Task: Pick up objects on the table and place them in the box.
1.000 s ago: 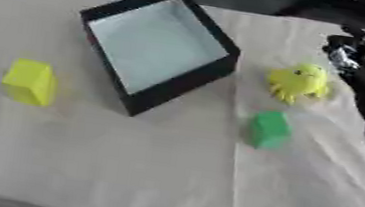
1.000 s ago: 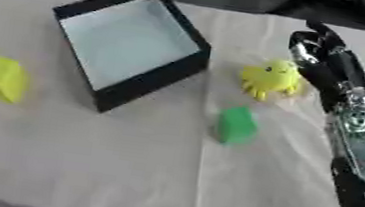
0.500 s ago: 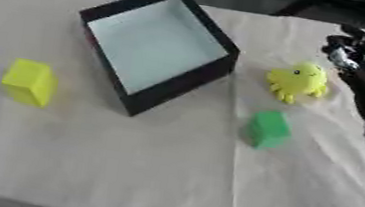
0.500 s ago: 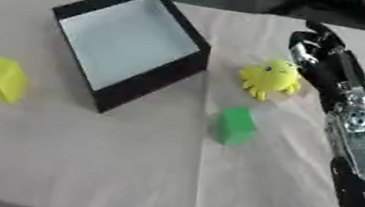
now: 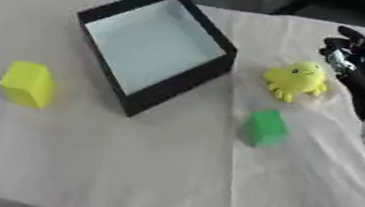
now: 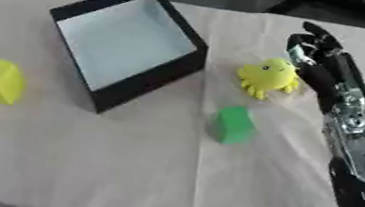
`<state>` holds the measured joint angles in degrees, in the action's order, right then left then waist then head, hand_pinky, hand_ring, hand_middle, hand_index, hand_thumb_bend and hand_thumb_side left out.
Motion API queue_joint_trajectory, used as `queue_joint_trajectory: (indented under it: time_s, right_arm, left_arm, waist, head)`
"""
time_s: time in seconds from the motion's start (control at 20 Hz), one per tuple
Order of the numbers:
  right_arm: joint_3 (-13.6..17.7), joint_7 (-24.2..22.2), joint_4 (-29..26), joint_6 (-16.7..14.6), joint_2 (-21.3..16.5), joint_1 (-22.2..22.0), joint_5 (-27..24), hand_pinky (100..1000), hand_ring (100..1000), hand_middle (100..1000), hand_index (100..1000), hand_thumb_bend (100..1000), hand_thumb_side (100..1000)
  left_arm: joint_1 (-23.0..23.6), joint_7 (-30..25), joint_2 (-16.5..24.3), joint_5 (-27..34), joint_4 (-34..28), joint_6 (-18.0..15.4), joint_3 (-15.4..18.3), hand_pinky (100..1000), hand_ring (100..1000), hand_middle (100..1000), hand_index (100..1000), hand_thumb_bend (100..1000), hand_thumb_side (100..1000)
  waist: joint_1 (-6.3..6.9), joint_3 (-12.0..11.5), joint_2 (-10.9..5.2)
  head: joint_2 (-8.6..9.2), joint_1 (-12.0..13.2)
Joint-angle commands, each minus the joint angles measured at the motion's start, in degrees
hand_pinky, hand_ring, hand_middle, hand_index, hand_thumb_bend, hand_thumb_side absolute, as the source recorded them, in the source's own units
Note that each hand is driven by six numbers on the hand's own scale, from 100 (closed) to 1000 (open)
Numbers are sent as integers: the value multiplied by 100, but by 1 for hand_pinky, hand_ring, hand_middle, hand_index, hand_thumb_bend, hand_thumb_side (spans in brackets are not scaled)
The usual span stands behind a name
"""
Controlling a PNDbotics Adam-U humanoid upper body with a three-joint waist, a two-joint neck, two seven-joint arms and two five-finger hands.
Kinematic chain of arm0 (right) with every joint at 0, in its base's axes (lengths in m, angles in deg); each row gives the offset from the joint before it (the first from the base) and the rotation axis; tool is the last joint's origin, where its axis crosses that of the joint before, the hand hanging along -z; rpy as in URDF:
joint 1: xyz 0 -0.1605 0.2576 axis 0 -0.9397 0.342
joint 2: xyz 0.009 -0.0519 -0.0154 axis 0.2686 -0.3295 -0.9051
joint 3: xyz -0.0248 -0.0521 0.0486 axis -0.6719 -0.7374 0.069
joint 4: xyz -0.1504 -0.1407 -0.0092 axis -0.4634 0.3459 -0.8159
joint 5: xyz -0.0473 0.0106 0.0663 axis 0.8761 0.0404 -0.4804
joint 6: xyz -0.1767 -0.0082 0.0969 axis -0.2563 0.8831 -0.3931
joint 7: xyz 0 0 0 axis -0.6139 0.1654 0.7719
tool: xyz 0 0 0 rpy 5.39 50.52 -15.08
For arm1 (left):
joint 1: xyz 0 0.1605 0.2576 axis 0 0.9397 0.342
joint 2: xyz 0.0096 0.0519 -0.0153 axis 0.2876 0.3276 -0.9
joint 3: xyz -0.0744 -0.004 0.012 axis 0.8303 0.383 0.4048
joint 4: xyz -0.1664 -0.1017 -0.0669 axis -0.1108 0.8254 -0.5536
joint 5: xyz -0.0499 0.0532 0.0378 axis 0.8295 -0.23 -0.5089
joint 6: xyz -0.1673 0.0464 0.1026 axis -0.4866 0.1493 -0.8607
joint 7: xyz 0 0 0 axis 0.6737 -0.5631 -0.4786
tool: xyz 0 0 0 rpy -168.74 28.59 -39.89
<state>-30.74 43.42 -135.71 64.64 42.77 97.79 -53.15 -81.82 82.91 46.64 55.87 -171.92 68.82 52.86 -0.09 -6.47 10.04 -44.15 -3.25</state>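
Reaching in along the right edge of the frame, the right robot hand [image 6: 318, 54] sits in the upper right, its black fingers curled inward just beside the yellow toy [image 6: 265, 76]. Whether the fingertips touch the toy cannot be told; nothing is held between them, so the hand reads as clenched on nothing. Its silver and black forearm [image 6: 358, 149] runs down the right side to the lower right corner.

The yellow toy, a soft rounded figure with short stubby legs, lies on the tabletop [image 5: 124, 168] right of centre in the upper half. Below it and slightly to the left stands a green block [image 5: 264, 128], well apart from the hand. A yellow block [image 5: 27, 83] rests at the left edge of the frame, at mid height, far from the other pieces.

The box [image 5: 178, 82], with black walls and a pale bluish floor, sits turned at an angle in the upper middle of the frame, one corner pointing toward the lower left. It holds nothing. A light beige cloth covers the tabletop, with soft creases near the green block.
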Motion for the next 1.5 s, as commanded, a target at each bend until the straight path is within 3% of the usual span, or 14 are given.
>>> queue_joint_trajectory:
  time_s: [0.05,0.25,0.6,1.0,1.5]
  right_arm:
    - [33,-18,-49,-4,-191,52,41,895,775,741,899,153,376]
    - [22,-26,-38,0,-217,48,54,895,775,741,899,150,379]
    - [-2,-53,-20,7,-227,41,72,895,775,742,899,145,384]
    - [-39,-94,-9,11,-218,55,77,895,775,742,899,140,386]
    - [-91,-152,17,20,-210,56,97,896,774,742,899,134,393]
  left_arm:
    - [-24,-503,899,-169,-143,59,-60,805,654,819,830,466,657]
    - [-94,-1438,1641,-521,-152,130,-107,813,691,822,845,462,659]
    - [-428,-3148,2500,-1284,80,-11,-330,836,771,840,885,423,678]
    - [-1025,-4845,2898,-1686,250,-332,-755,857,829,860,916,386,690]
    - [-1769,-5992,3084,-1524,227,-260,-1443,877,865,867,933,356,663]
  waist:
    - [30,-24,-106]
    - [44,-50,-105]
    - [62,-47,-104]
    - [72,-12,-125]
    - [107,42,-142]
  head:
    - [3,-52]
    - [3,-70]
    - [3,-43]
    - [3,18]
    - [3,59]
